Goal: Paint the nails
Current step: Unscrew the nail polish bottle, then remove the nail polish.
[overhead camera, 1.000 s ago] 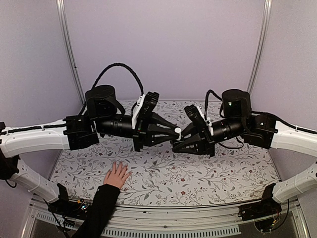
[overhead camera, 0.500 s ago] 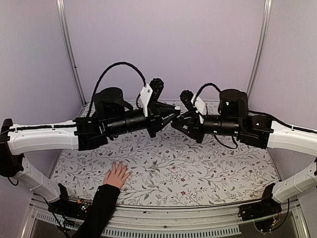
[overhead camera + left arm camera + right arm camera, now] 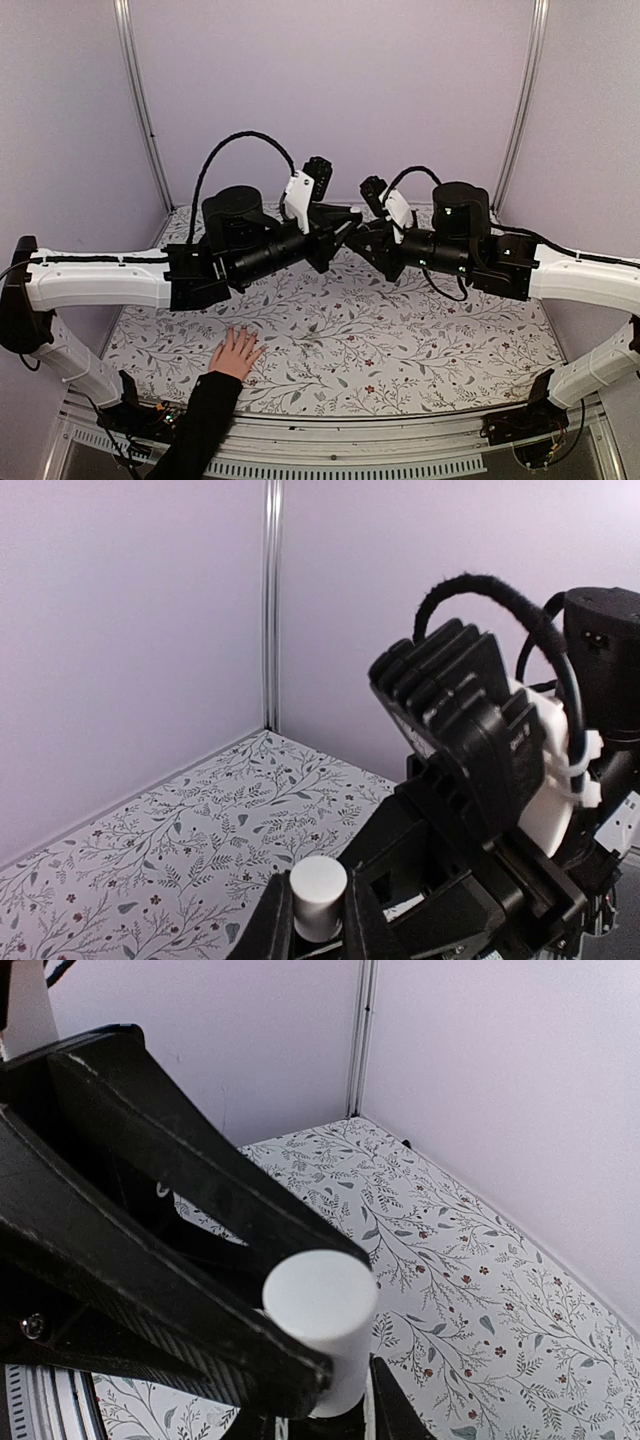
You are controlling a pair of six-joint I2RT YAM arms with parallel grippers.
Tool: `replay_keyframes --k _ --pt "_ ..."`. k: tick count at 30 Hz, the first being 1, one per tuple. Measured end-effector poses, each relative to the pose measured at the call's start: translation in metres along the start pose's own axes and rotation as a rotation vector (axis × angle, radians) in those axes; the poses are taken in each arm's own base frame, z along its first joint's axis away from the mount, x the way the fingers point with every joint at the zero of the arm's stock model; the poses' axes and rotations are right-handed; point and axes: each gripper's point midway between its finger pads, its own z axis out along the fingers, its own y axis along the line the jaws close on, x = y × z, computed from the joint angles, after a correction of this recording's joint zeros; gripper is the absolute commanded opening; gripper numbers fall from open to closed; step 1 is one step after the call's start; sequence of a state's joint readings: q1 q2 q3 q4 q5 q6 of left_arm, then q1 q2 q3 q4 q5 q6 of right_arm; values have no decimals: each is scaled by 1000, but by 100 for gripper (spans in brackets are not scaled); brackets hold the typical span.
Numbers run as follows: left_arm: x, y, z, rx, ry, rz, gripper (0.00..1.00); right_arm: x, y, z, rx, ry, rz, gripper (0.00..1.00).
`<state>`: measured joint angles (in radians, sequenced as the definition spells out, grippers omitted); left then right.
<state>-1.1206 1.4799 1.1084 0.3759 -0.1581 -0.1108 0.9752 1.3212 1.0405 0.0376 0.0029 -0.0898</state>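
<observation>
We hold the white-capped bottle (image 3: 318, 890) high over the middle of the counter (image 3: 450, 345). The left jaws are closed on it, and the right jaws seem closed on it from the opposite side, probably so one steadies it while the other works the cap. The nails (image 3: 243, 334) are on the person's hand (image 3: 236, 354), flat at the near left edge. They lie well below both jaws and to their near left, too small to judge any polish.

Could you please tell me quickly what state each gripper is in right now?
Left gripper: shut on the white cap.
Right gripper: shut just under the cap; it grips the white cylinder.
</observation>
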Motion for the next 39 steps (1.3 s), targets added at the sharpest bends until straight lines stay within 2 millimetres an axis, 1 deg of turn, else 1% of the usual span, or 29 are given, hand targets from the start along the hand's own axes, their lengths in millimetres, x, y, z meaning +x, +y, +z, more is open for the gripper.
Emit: replay_keyframes --k 3,5,8,12,16,20,23,26,28,30,32,34,39 --pt "-2 0 -1 -3 -5 -8 26 -2 0 0 0 -8 0 0" --pt "-3 -1 -3 2 -6 -14 38 -4 0 -1 0 -21 0 0" --pt "0 -7 -7 23 7 -17 47 -12 -1 -6 4 -55 0 0" --pt "-1 -10 -15 44 20 -12 52 -21 -3 -12 4 -95 1 0" --pt "-1 -17 -25 104 53 14 59 -23 1 -19 -27 -115 -1 0" --pt "1 -32 -47 250 125 69 57 -19 12 -24 -98 -109 -19 0" --pt "-3 -34 -63 339 182 115 55 -13 26 -27 -180 -90 -46 0" --pt "-9 -35 -73 394 235 160 52 -2 41 -29 -268 -49 -64 0" --pt "-8 -37 -79 428 275 181 49 9 51 -29 -332 -10 -71 0" --pt "-7 -41 -83 459 314 198 44 20 59 -28 -381 30 -70 0" --pt "-2 -43 -84 482 354 212 42 29 64 -26 -416 63 -65 0" --pt "8 -45 -83 503 398 219 41 39 69 -25 -444 96 -61 0" --pt "39 -46 -83 533 509 217 39 49 75 -24 -478 134 -58 0"
